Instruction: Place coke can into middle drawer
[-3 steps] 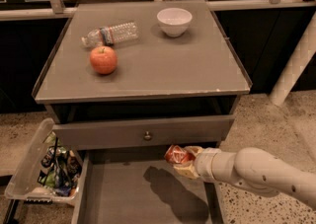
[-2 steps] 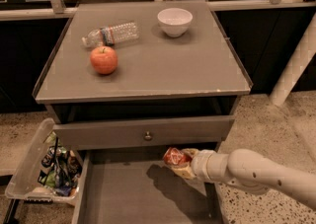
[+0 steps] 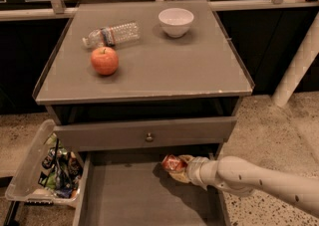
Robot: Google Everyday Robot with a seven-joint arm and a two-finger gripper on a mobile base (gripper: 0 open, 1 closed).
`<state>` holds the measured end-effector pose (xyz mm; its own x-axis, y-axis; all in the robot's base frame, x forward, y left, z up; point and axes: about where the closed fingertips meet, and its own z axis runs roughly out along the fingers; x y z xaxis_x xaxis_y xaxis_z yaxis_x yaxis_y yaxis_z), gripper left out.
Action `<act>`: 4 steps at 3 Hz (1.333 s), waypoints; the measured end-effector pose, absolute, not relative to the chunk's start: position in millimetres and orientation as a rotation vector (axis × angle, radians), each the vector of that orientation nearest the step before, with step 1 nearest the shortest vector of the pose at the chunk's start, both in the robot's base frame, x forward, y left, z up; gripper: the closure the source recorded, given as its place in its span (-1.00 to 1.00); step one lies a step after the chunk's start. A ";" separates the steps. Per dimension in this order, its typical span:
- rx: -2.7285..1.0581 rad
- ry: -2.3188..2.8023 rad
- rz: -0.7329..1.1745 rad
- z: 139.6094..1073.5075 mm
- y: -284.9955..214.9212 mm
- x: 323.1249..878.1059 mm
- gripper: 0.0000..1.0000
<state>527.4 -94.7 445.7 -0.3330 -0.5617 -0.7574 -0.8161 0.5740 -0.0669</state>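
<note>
Standing in the centre of the view, the grey cabinet (image 3: 149, 78) carries three loose things on its top, all well away from the work below. Beneath it the middle drawer (image 3: 129, 195) is pulled far out toward the camera, its plain floor bare and exposed, which is what lets anything be lowered in from above. The drawer over it (image 3: 99, 134) is pushed in flush, so its front does not block the way down.

From the right edge the robot's pale arm (image 3: 264, 182) reaches in low and nearly level, a line that slips under the closed drawer front and over the open drawer's right wall. A clear plastic bin (image 3: 27, 170) of packets hangs off the cabinet's left side, apart from the arm's path.

On the top, the white bowl (image 3: 176, 21) sits upright at the back right, the water bottle (image 3: 112, 34) lies on its side at the back left, and the apple (image 3: 104, 60) rests just in front of the bottle.

The coke can (image 3: 172, 162) lies tilted over the drawer's rear right corner, just below the small round knob (image 3: 149, 137). The gripper (image 3: 183, 168) sits at the arm's tip with its fingers clamped on the can's right end. I judge from the shadow beneath it that the can is not yet resting on the floor, so release remains to be done.
</note>
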 end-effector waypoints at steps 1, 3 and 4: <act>-1.150 2.009 0.433 415.9 -83.5 534.7 1.00; -1.259 1.952 0.519 383.7 -55.6 523.8 1.00; -1.285 1.936 0.552 387.0 -47.2 512.3 1.00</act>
<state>512.3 -47.2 387.0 -0.2289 -0.5963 -0.7694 -0.9125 0.4067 -0.0438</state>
